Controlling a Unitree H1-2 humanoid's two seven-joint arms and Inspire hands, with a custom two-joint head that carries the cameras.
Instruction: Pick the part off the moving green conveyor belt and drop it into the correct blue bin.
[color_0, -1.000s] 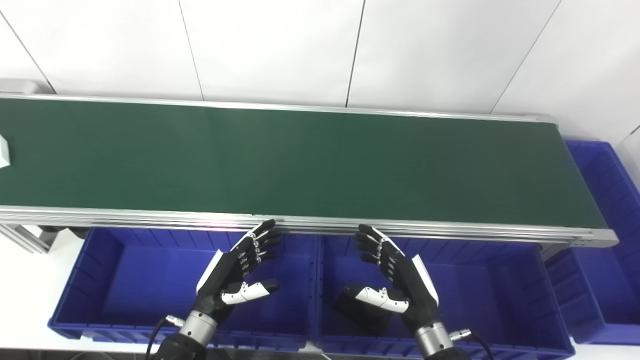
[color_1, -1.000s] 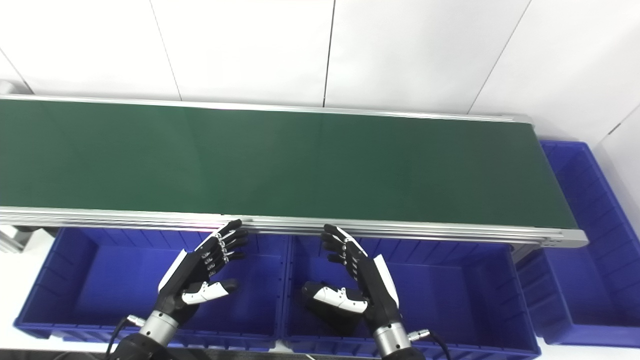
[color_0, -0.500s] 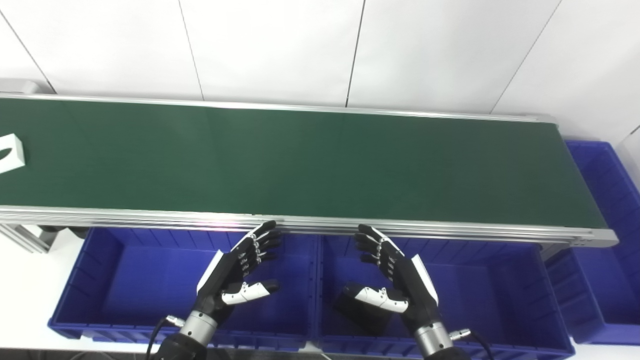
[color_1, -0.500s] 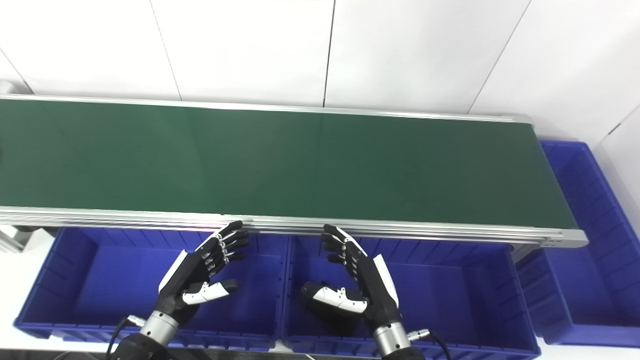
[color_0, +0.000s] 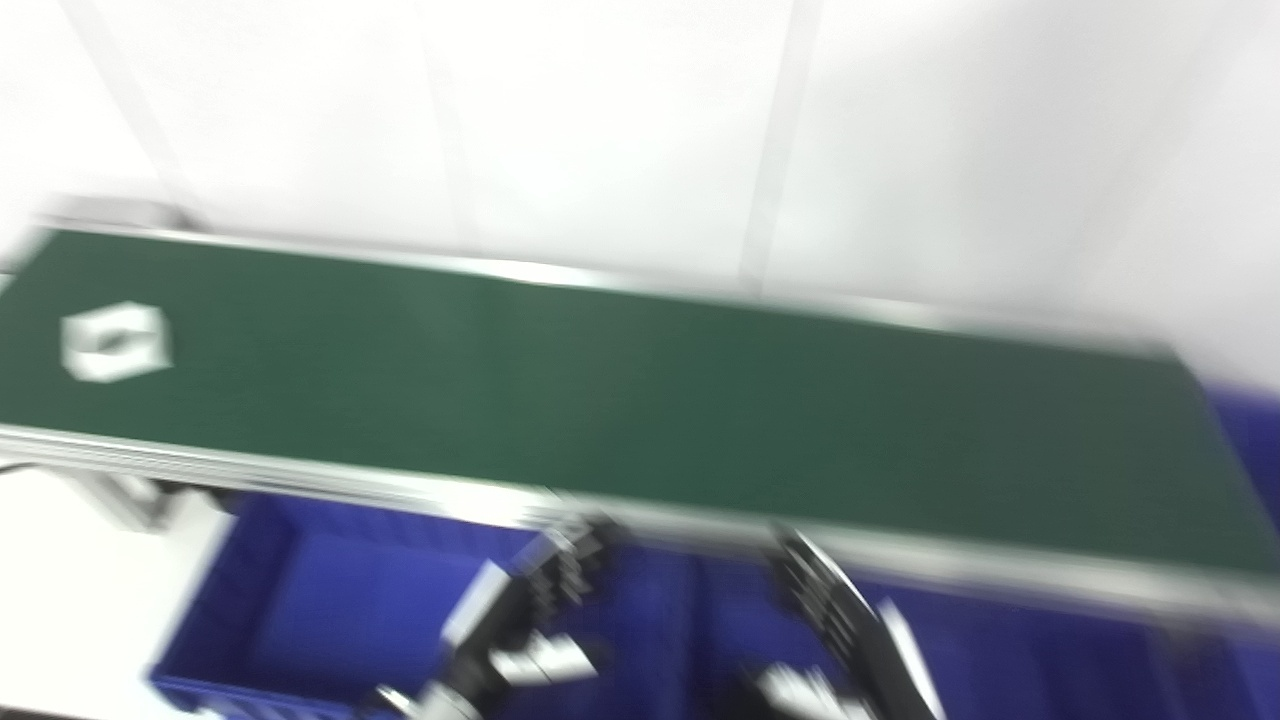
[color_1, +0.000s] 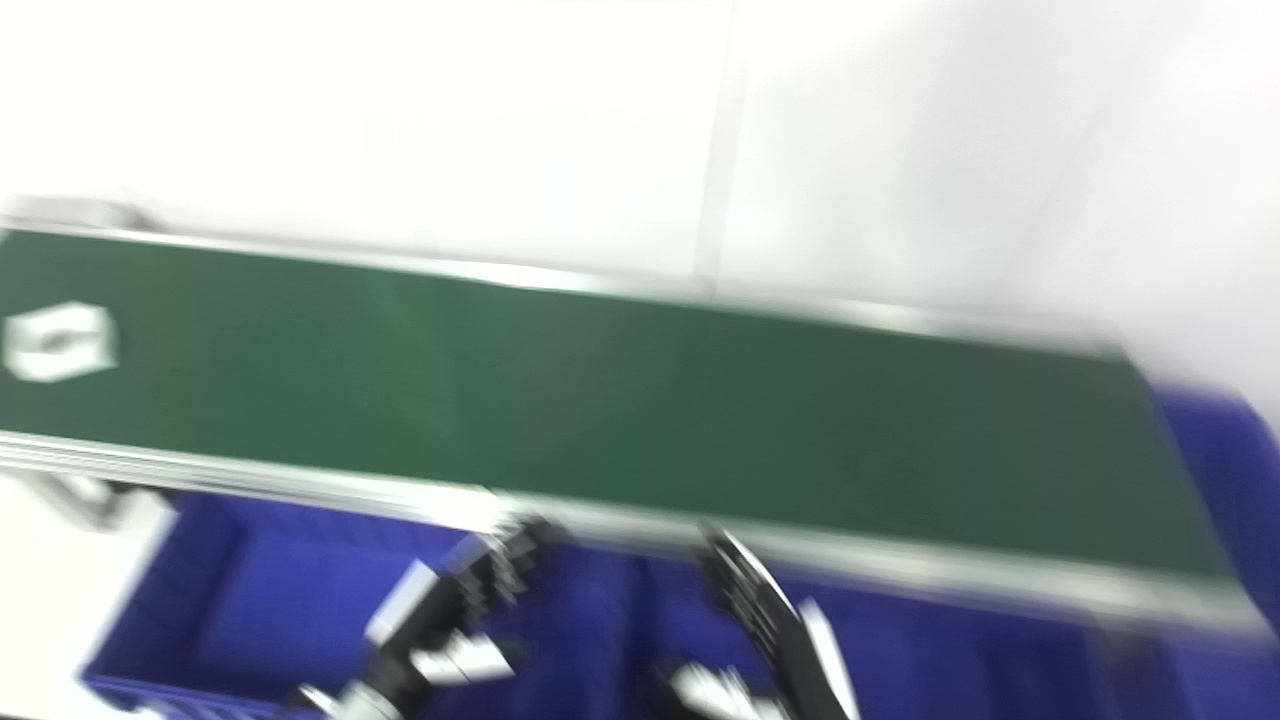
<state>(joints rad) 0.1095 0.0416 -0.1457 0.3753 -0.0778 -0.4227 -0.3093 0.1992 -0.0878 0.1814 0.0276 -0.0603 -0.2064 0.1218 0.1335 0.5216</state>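
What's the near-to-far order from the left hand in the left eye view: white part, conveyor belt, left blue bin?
1. left blue bin: directly under and around the left hand, lower left.
2. conveyor belt: its near rail lies just past the fingers.
3. white part: far left on the belt, farthest.

The frame is blurred, but the order reads clearly.

You have two head cameras set side by side, both looking steeply down and forward over the green conveyor belt (color_0: 640, 400) (both frames are motion-blurred). They share the belt, the blue bins (color_0: 330, 600) below and the white wall (color_1: 560, 130) behind.
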